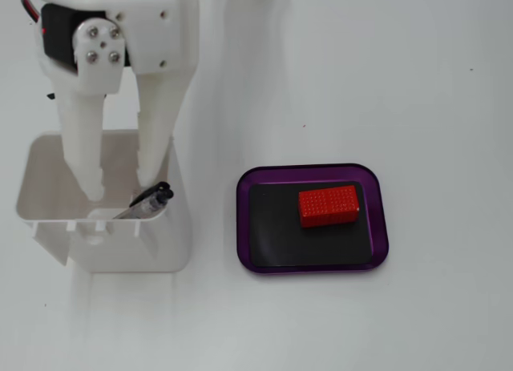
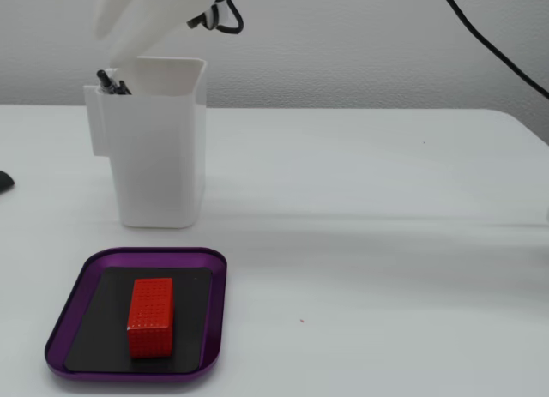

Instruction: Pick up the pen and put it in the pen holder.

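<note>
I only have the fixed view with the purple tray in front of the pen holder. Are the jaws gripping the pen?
Observer: No. In a fixed view the gripper has its jaws open, and the pen is free below one finger.
Operator: Is the pen inside the holder?
Observer: Yes. It lies slanted within the pen holder, at the side toward the tray.
Operator: Anything else in there?
Observer: No, only the pen shows inside.

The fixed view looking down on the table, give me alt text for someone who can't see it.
A white robot claw reaches down into a white pen holder, its two fingers apart, with a black-tipped pen resting inside by one finger. To the right on the white table, a red block sits on a purple tray with a black liner.
</note>
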{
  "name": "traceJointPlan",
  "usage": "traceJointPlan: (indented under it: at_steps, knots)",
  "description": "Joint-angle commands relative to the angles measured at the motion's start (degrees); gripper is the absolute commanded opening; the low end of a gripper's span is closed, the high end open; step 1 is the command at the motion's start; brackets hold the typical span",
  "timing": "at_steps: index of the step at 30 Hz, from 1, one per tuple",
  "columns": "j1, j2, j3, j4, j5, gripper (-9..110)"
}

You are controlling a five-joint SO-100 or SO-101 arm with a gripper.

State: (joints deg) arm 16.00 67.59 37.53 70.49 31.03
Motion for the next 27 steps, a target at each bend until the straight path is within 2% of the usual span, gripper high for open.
traceJointPlan:
  at_steps: [1, 7, 12, 17, 27]
  knots:
    - [-0.7, 9.1, -6.4, 5.2, -3.5, 11]
    - [-4.2, 20.9, -16.3, 16.6, -13.8, 11]
    - [-9.6, 30.3, -15.1, 26.6, -23.7, 11]
    - [-9.7, 39.7, 1.9, 26.9, -24.4, 11]
    - [-9.7, 62.1, 51.1, 22.1, -25.0, 11]
